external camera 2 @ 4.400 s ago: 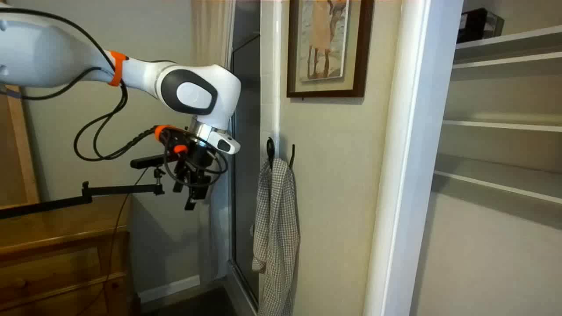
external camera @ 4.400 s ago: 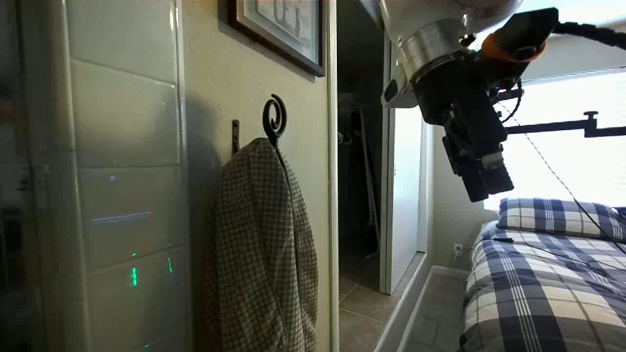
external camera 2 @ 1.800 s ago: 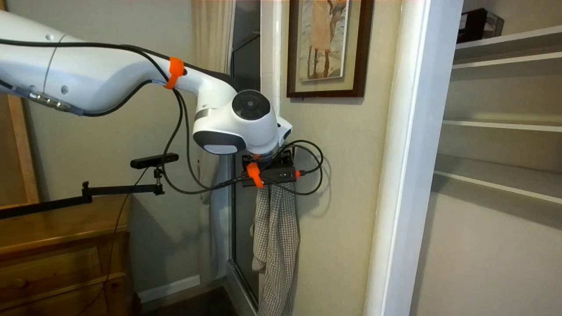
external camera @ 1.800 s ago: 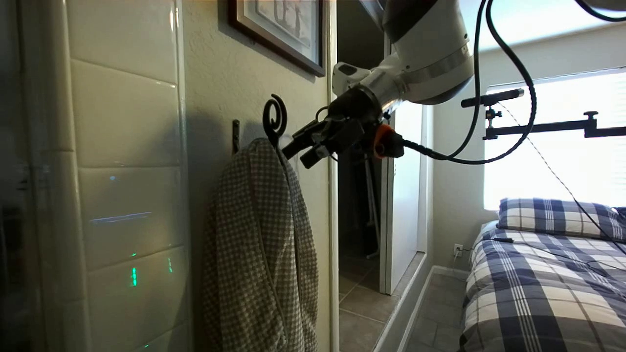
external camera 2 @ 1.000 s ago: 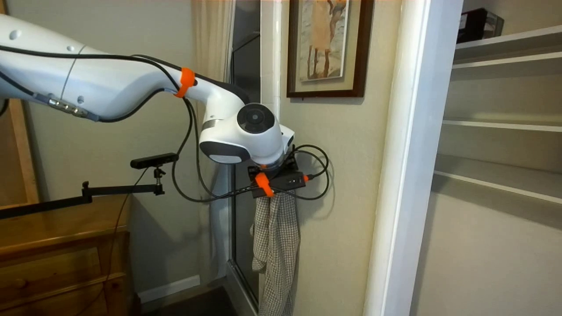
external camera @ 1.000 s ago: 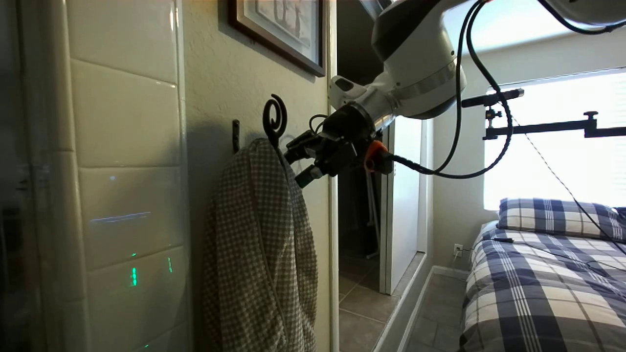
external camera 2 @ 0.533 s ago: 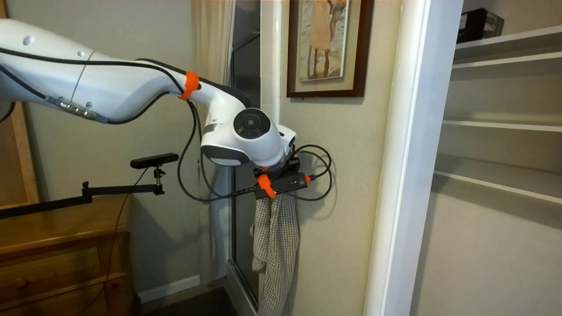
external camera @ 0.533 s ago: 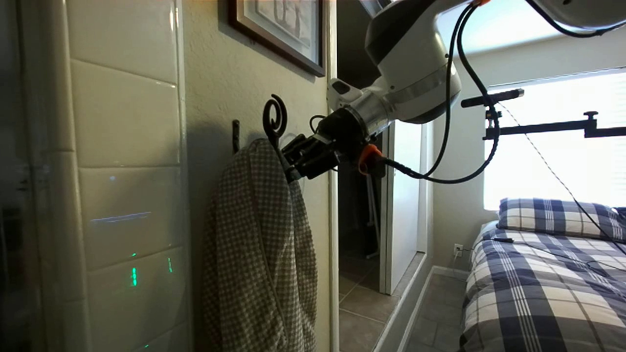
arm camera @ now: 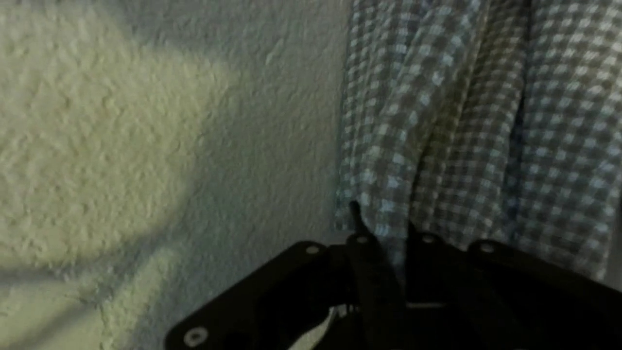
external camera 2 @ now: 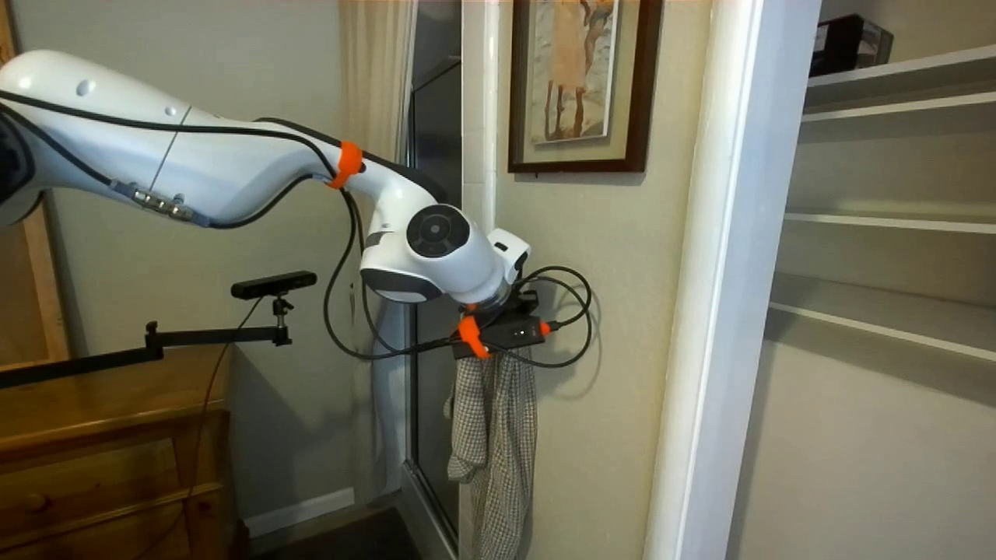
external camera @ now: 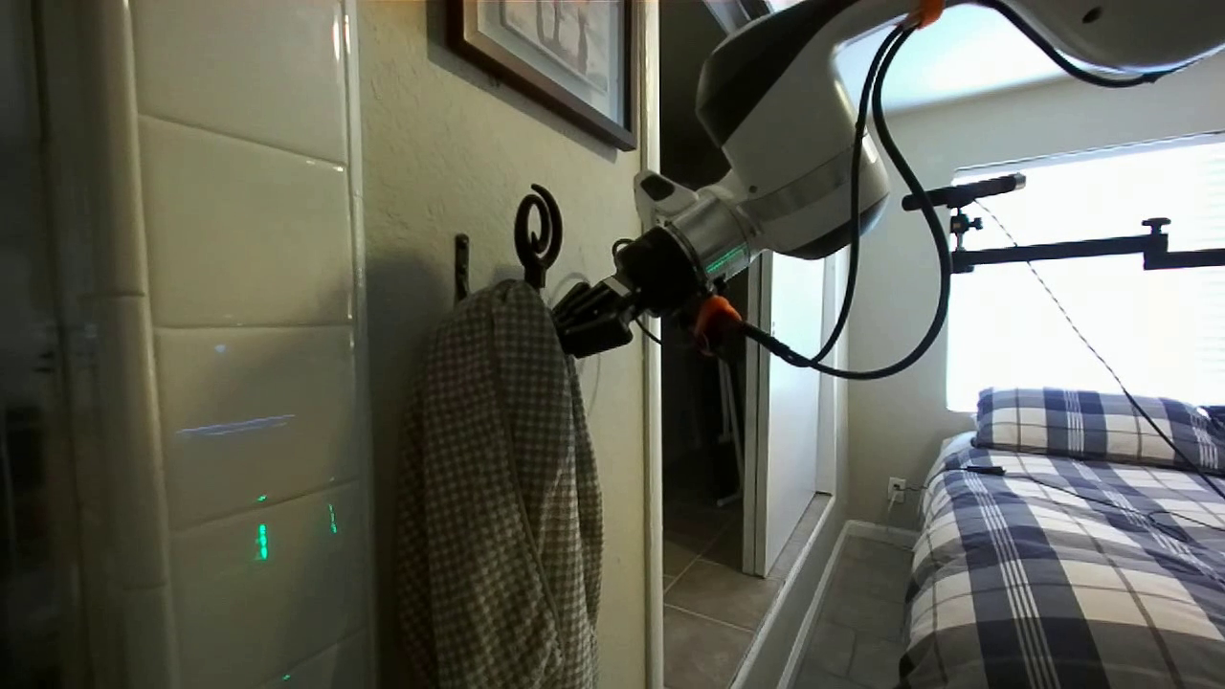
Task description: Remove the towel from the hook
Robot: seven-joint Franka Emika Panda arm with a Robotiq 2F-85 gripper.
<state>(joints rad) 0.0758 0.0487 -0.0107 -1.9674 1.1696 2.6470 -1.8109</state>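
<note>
In an exterior view the wrist camera (external camera 2: 510, 333) blocks the jaws; towel (external camera: 507, 431) running out of shot below them; gripper (arm camera: 386, 226) clamped on one fold, more cloth beside it; hook (external camera: 534, 268), lower part covered, just above the jaws; arm (external camera: 794, 144) slanting down to them.

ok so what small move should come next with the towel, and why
I'd probably raise the tool slightly, straight up. The wrist view shows a fold of the towel pinched in it, while in an exterior view the towel's top is bunched just below the curl of the hook. Where it catches is hidden, but a lift seems likelier to free it than a sideways pull.
</note>
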